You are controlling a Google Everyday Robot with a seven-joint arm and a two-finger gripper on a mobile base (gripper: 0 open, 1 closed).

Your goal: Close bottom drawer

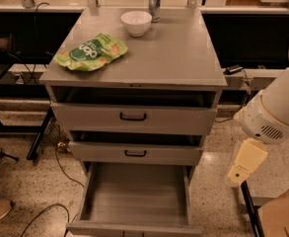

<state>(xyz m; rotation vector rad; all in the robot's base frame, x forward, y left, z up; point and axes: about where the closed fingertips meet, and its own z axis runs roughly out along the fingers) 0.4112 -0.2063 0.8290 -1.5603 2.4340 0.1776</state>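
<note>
We see a grey metal cabinet [173, 58] with three drawers, all of them open to some degree. The bottom drawer [136, 194], grey with a plain bare interior, is pulled far out beyond the tabletop's front edge, much farther than the two above it. The cream-white robot arm [274, 115] stands outside the tabletop's right edge. Its gripper [245, 163] hangs below and outside the front right corner, apart from the cabinet; we cannot tell whether it is parted or closed. A crumpled green snack bag [90, 52] lies near the left edge. A round white bowl [136, 22] sits near the back edge, and a silver can [154, 4] stands just beside it at that edge.
</note>
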